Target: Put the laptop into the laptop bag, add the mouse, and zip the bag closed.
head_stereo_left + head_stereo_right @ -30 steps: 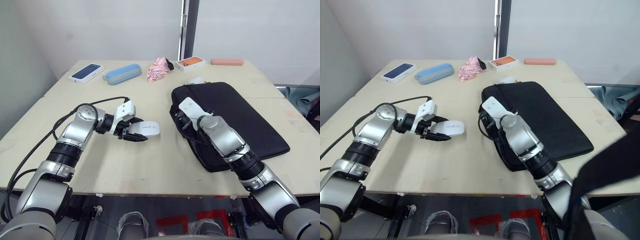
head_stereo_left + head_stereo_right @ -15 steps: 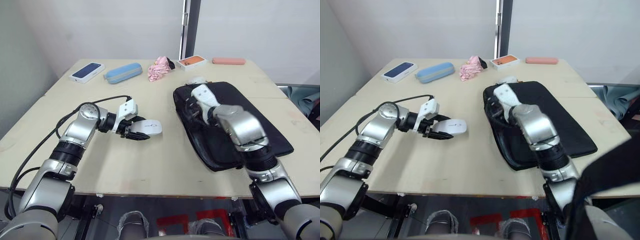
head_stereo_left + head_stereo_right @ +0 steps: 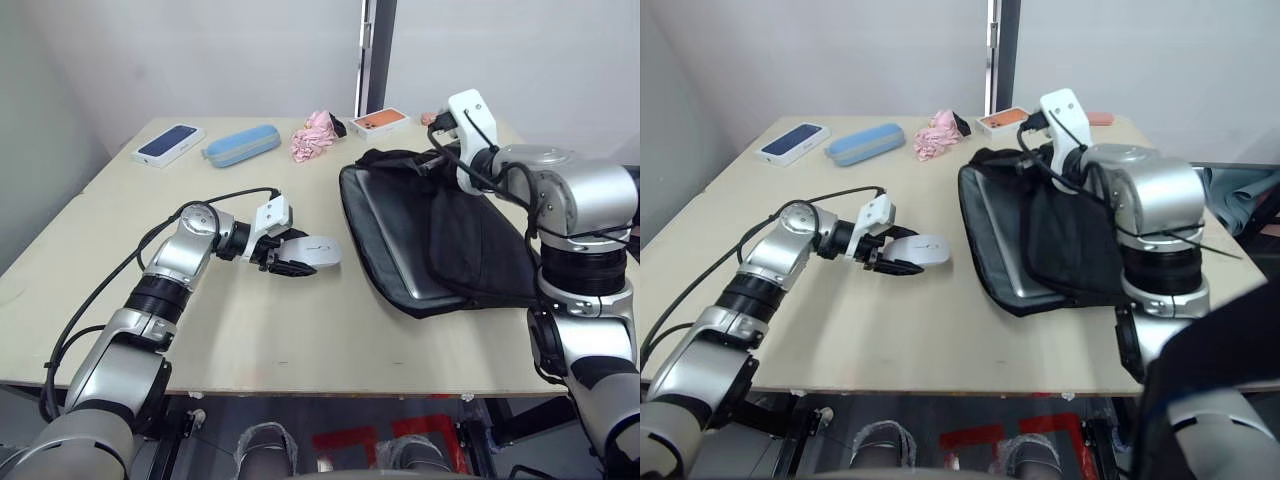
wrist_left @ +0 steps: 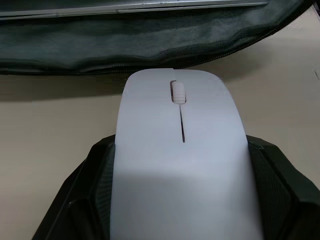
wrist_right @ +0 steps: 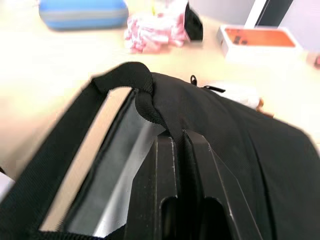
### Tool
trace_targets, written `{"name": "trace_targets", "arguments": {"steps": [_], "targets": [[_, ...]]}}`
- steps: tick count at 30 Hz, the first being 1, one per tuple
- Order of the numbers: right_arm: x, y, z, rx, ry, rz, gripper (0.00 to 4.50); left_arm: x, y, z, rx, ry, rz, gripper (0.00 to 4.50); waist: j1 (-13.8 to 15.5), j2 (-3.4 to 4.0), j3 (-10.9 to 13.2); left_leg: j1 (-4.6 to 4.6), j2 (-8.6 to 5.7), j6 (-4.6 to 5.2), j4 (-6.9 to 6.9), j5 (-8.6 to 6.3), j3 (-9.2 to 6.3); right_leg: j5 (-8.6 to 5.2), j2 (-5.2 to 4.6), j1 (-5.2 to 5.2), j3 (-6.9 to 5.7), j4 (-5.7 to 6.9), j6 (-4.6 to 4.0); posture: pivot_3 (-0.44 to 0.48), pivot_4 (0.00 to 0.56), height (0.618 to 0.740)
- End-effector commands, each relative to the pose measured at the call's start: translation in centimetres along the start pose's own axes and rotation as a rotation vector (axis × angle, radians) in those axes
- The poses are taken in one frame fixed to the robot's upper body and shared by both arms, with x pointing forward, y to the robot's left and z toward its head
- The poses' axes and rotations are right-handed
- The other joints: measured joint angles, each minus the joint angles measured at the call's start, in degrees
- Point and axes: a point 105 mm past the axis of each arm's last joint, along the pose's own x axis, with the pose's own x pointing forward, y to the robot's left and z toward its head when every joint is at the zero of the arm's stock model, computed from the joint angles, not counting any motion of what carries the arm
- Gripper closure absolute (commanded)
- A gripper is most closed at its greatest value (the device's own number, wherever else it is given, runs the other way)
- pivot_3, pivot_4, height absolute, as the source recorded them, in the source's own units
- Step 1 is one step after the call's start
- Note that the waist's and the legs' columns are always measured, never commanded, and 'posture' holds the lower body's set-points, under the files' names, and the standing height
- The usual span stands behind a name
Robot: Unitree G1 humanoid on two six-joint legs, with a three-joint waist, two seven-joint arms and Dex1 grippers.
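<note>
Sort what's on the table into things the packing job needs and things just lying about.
Needed:
- laptop bag, flap lifted by the right gripper
- laptop, inside the bag
- mouse, in the left gripper

Lying about:
- dark blue phone box
- blue case
- pink cloth
- orange-topped box

The laptop [image 3: 400,235] is lodged in the laptop bag [image 3: 470,250], at the table's [image 3: 250,330] right; the mouse [image 3: 310,250] is carried just left of it — a case [image 3: 240,145] and boxes are ranged behind.
</note>
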Motion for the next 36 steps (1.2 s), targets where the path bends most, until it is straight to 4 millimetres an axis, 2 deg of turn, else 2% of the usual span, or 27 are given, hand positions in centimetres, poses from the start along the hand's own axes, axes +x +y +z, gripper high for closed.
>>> {"name": "trace_targets", "arguments": {"steps": [1,5,9,15,21,25,28,32,36], "targets": [[-1.6,0.0,3.3,-0.025,-0.145,-0.004,4.46,0.7,1.1,2.6,0.044,-0.084,0.038,1.63,0.1,0.00,0.0,-0.01,0.00,0.00,0.01,0.00,0.00,0.00,0.00,0.00,0.00,0.00,0.00,0.000,0.150,0.740],[-1.3,0.4,2.7,-0.013,-0.137,0.009,4.46,2.0,1.1,4.1,0.038,-0.158,0.023,1.63,0.1,-0.01,0.0,-0.08,0.00,0.03,0.04,0.01,-0.01,0.01,-0.01,-0.02,-0.01,0.00,0.00,0.000,0.150,0.740],[-0.5,0.5,1.2,0.002,-0.112,0.015,4.46,3.4,1.3,5.7,0.021,-0.226,0.005,1.63,0.2,-0.02,0.0,-0.08,0.00,0.05,0.05,0.02,-0.02,0.01,-0.01,0.00,-0.02,0.01,-0.01,0.000,0.150,0.740],[-0.5,1.0,1.2,0.017,-0.118,0.024,4.46,5.7,2.5,6.7,-0.011,-0.269,0.044,1.63,0.6,-0.02,0.0,-0.09,-0.02,0.09,0.18,0.03,-0.02,0.06,-0.04,0.04,0.00,0.03,0.00,0.000,0.150,0.740],[-0.8,2.0,2.0,0.018,-0.128,0.028,4.46,9.0,2.3,6.2,-0.034,-0.243,0.038,1.63,0.5,-0.02,0.0,-0.11,-0.02,0.10,0.13,0.04,-0.02,0.07,-0.03,0.02,-0.01,-0.02,0.01,0.000,0.150,0.740],[-1.1,2.3,2.4,0.020,-0.132,0.026,4.46,10.3,2.7,6.1,-0.063,-0.264,0.088,1.63,0.7,-0.03,0.0,-0.15,-0.02,0.12,0.11,0.05,-0.03,0.07,-0.03,0.00,-0.02,-0.04,0.02,0.000,0.150,0.740],[-1.2,2.5,2.2,0.018,-0.120,0.019,4.46,11.7,3.0,5.5,-0.082,-0.255,0.162,1.63,0.9,-0.03,0.0,-0.15,-0.02,0.12,0.11,0.05,-0.04,0.08,-0.03,0.01,-0.02,-0.05,0.03,0.000,0.150,0.740],[-1.2,2.6,1.8,0.023,-0.109,0.016,4.46,12.6,3.0,5.4,-0.086,-0.252,0.191,1.63,1.1,-0.03,0.0,-0.15,-0.02,0.12,0.11,0.05,-0.04,0.10,-0.03,0.02,-0.02,-0.07,0.07,0.000,0.150,0.740],[-1.3,2.8,1.7,0.028,-0.107,0.014,4.46,14.0,2.1,5.3,-0.078,-0.253,0.179,1.63,1.3,-0.03,0.0,-0.14,-0.02,0.12,0.12,0.05,-0.04,0.11,-0.04,0.02,-0.02,-0.07,0.08,0.000,0.150,0.740]]}}
